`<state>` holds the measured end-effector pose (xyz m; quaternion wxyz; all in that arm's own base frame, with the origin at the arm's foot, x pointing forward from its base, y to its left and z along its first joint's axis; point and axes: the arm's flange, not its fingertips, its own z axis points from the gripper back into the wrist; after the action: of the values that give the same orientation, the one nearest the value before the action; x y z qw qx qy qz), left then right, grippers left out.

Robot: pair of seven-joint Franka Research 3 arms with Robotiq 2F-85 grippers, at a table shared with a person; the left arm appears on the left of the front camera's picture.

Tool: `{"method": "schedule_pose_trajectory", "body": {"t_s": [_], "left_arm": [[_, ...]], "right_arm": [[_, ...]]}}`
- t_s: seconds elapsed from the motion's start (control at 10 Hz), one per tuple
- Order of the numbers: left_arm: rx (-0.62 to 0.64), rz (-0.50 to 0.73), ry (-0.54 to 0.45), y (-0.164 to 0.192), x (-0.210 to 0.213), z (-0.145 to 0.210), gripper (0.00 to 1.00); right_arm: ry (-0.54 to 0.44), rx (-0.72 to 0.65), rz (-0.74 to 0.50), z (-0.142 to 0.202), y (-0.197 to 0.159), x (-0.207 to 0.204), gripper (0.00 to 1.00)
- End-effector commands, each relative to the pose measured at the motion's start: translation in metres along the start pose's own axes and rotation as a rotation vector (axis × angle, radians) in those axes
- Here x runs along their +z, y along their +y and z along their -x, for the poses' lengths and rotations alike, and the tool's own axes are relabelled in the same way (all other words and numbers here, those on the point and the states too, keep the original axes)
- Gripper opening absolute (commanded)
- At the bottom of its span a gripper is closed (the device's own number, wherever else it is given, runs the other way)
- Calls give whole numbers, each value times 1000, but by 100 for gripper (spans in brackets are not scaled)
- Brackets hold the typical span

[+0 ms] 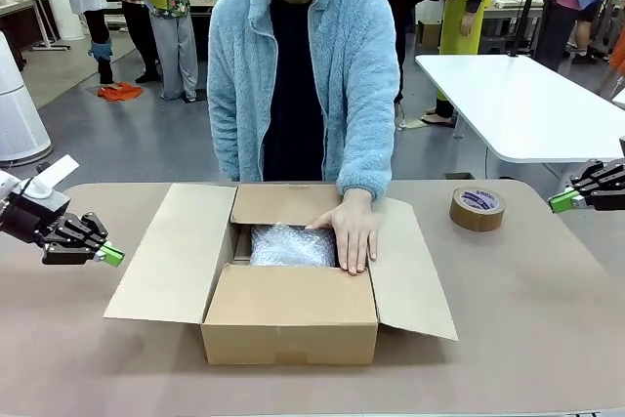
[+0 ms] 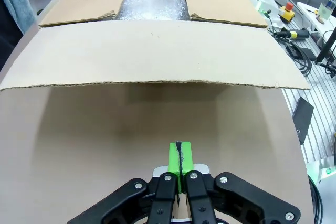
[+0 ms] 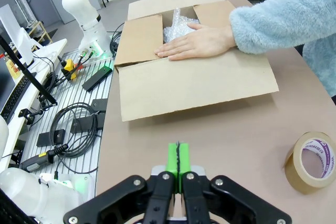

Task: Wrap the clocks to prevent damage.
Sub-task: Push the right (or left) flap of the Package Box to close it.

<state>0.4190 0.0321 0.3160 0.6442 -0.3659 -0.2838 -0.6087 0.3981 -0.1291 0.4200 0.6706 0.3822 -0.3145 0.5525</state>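
A bundle of whitish bubble wrap, the clocks (image 1: 291, 245), lies inside an open cardboard box (image 1: 289, 314) at the table's middle. The person's hand (image 1: 353, 231) rests flat on the box's rim and over the bundle's right side. The same bundle (image 2: 154, 7) shows past the near flap in the left wrist view, and the bundle (image 3: 177, 25) sits under the hand (image 3: 194, 43) in the right wrist view. My left gripper (image 1: 109, 255) is shut and hangs left of the box, holding nothing. My right gripper (image 1: 557, 201) is shut at the far right, holding nothing.
A brown tape roll (image 1: 477, 208) lies on the table right of the box, also seen as a tape roll (image 3: 313, 161) near my right gripper. The box's left and right flaps are spread outward. A white table (image 1: 527, 104) stands behind on the right.
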Motion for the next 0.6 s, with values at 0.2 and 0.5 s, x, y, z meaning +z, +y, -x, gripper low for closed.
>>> {"method": "schedule_pose_trajectory", "body": {"t_s": [0.2,0.5], "left_arm": [[-49,41,-23,5,-40,12,0],[-45,75,-56,10,-59,17,0]], "right_arm": [[-13,1,-5,0,1,1,1],[-13,1,-5,0,1,1,1]]}}
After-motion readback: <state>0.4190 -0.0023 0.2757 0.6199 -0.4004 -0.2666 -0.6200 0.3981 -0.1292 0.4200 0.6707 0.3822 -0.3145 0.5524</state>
